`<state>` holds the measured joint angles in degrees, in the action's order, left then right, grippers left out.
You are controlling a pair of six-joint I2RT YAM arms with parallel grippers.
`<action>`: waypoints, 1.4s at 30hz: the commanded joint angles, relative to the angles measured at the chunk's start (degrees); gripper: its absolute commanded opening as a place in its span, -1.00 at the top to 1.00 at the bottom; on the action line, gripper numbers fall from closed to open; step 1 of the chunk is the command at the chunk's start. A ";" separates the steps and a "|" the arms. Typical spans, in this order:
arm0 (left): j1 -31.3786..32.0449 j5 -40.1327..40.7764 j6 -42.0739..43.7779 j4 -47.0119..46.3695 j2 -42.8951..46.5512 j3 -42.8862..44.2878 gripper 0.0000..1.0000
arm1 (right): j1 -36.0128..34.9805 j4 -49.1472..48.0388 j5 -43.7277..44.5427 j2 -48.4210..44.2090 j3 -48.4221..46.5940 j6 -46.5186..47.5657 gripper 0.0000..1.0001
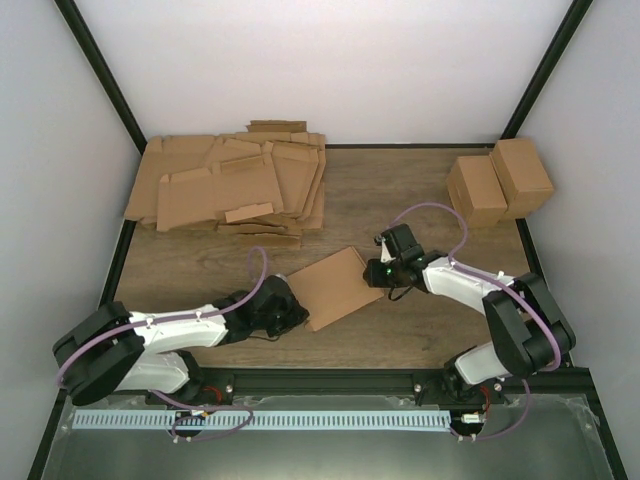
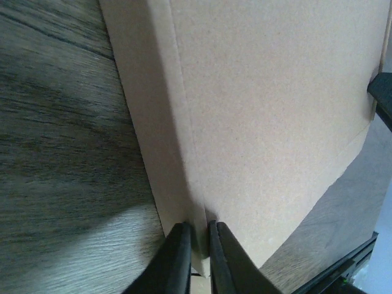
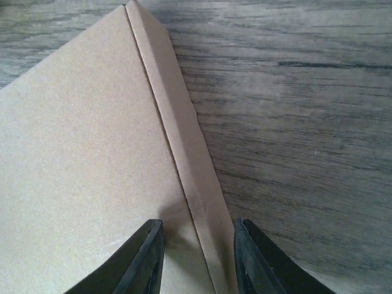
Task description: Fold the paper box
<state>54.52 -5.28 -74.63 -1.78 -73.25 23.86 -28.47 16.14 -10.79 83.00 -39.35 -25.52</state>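
The paper box (image 1: 330, 287) lies flat near the middle of the table (image 1: 400, 190). Toward the table's left side, the left gripper (image 2: 199, 231) is clamped on the box's folded edge. Toward its right side, the right gripper (image 3: 199, 228) has its fingers apart, astride the other folded edge.

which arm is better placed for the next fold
Likely the right: the right gripper straddles a side strip of the paper box with jaws open, free to close and fold. The left gripper is pinched on the opposite edge, anchoring it.
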 commanded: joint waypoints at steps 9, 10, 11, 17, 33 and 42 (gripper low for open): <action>0.09 2.06 3.09 0.48 -1.82 -0.17 0.93 | -0.19 0.03 -4.59 -1.33 3.48 -1.13 0.42; 0.08 1.95 3.38 0.45 -2.17 -0.09 0.92 | -0.23 0.23 -4.98 -1.54 3.54 -1.36 0.44; 0.12 1.98 3.78 0.73 -2.36 0.14 0.92 | -0.31 0.52 -5.51 -1.95 3.75 -1.74 0.45; 0.10 3.42 8.95 6.02 -2.53 3.92 0.92 | -1.25 1.18 -7.23 -5.33 5.97 -3.61 0.46; -2.09 -2.36 14.50 14.61 2.91 9.72 0.84 | -2.53 12.50 -9.96 -18.02 2.18 -9.62 0.31; -4.21 -2.50 14.69 18.84 11.46 12.05 0.74 | -2.56 13.67 -13.59 -20.58 -0.50 -14.58 0.24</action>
<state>51.13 -5.82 -60.82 19.09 -65.12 32.67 -30.02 29.56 -18.55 63.40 -35.66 -36.62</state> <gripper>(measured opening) 0.122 0.365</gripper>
